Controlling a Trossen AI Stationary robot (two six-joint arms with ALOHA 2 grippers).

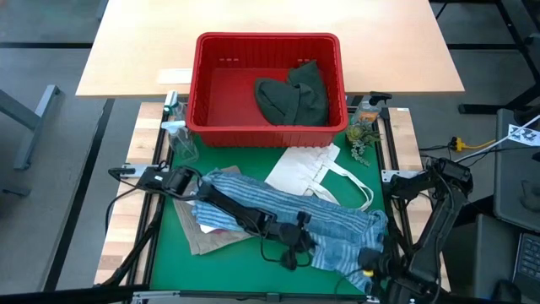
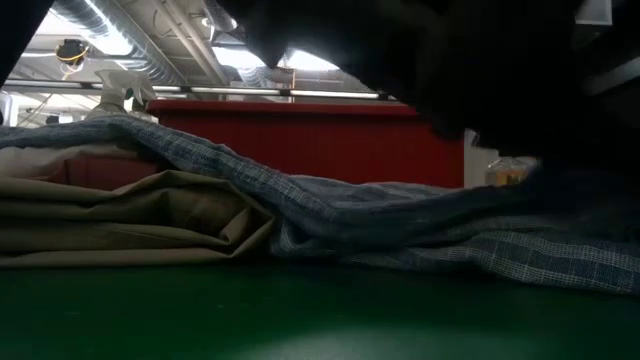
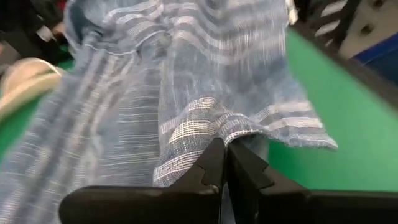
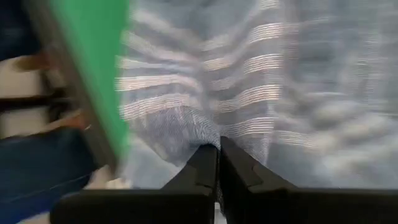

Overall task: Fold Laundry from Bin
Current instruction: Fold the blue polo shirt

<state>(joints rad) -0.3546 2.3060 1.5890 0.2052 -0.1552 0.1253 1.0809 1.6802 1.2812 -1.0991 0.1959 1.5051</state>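
The left jaws (image 3: pixel 222 163) are pinching shut on a fold of the blue-white striped shirt (image 1: pixel 295 221), near its middle edge, while the right jaws (image 4: pixel 218 163) are clamping shut on the same shirt at its end nearest the right arm. The shirt is lying rumpled and spread between the two jaws on the green tabletop (image 1: pixel 173 253), not yet folded. Beyond the left jaws a tan garment (image 2: pixel 120 215) is sitting partly under the shirt, seemingly folded. Farther off, the red bin (image 1: pixel 268 89) is holding a dark green garment (image 1: pixel 294 95), so most of the folding appears to be ahead.
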